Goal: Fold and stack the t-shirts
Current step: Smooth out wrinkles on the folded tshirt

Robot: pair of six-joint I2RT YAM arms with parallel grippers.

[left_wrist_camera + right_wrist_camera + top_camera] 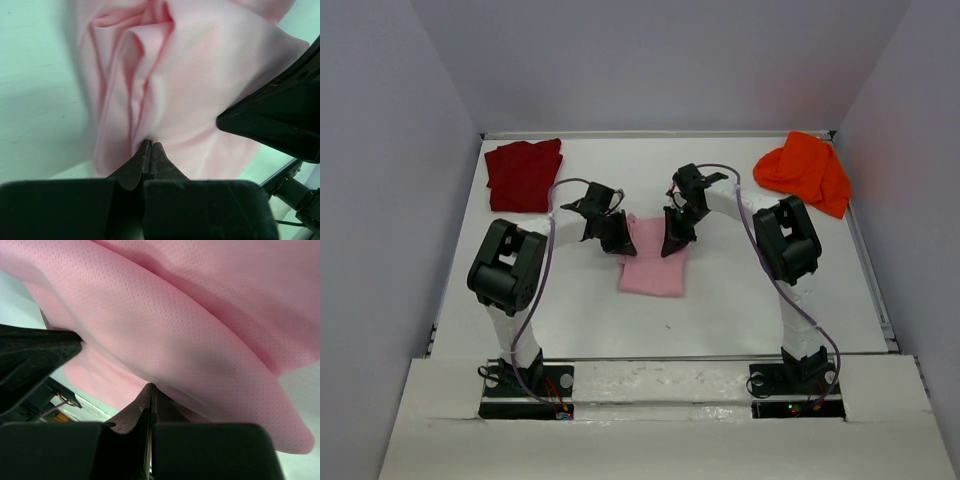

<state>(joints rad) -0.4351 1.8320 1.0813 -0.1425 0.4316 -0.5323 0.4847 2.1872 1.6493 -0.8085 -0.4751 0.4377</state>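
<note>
The light pink t-shirt [655, 268] lies at the middle of the table [760, 310] in the top view, already gathered into a compact oblong whose longer axis runs from the upper to the lower part of the frame; its upper edge sits above the two grippers, which are about halfway down the cloth, and the rest of it spreads below them toward the arm bases. The left gripper [618, 242] meets the cloth at the left side and the right gripper [672, 240] at the right side, so neither arm is nearer; each has its own side. In the wrist views both sets of jaws are pressed together with a pink fold running straight into the tips, which reads as a pinch on the cloth; how much fabric each pinch has caught cannot be told. With the garment both above and below the fingers in the frame, the next fold likely means carrying the upper edge down over the body along that long axis, both arms level so it does not skew. The dark red t-shirt [523, 175] lies folded at upper left; the bright orange t-shirt [807, 172] lies bunched at upper right, well apart.
</note>
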